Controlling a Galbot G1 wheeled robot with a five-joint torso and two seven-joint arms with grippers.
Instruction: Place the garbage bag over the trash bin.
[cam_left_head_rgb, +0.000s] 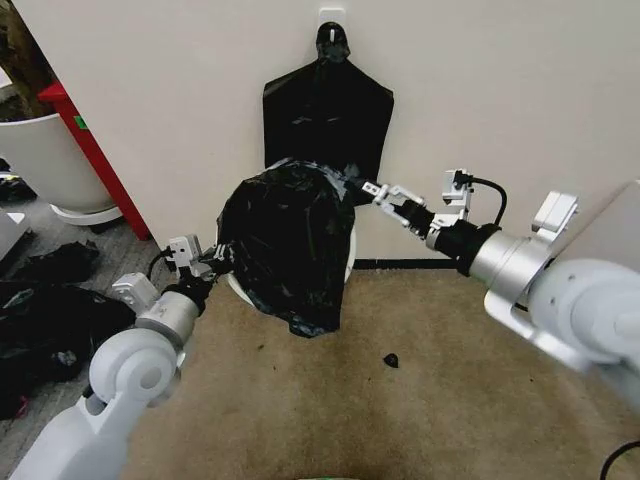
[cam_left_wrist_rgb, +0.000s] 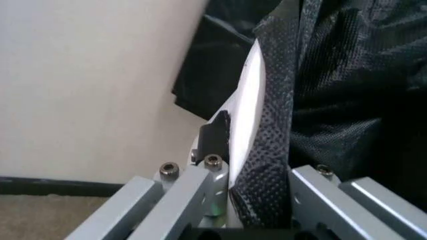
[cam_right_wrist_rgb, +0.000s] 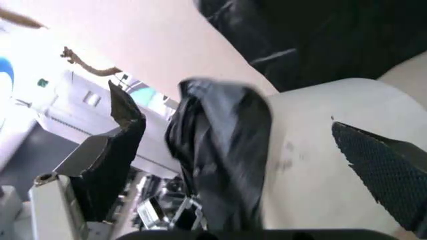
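Note:
The garbage bag (cam_left_head_rgb: 285, 240), glossy black and wrinkled, is draped over the trash bin (cam_left_head_rgb: 351, 250), of which only slivers of white rim show. My left gripper (cam_left_head_rgb: 214, 262) sits at the bag's left edge. In the left wrist view its pads (cam_left_wrist_rgb: 267, 150) are shut at the edge of the bag, with a thin white strip of the bin's rim (cam_left_wrist_rgb: 248, 95) just beside them. My right gripper (cam_left_head_rgb: 378, 191) is at the bag's upper right edge. It stands open (cam_right_wrist_rgb: 247, 150), with a fold of the bag (cam_right_wrist_rgb: 220, 150) and the white bin wall (cam_right_wrist_rgb: 313, 150) between its fingers.
A flat black bag (cam_left_head_rgb: 328, 105) hangs from a wall hook right behind the bin. At the left are a large white tub (cam_left_head_rgb: 40, 160), a red stand (cam_left_head_rgb: 90, 150) and black bags on the floor (cam_left_head_rgb: 50, 310). A small black scrap (cam_left_head_rgb: 391, 360) lies on the carpet.

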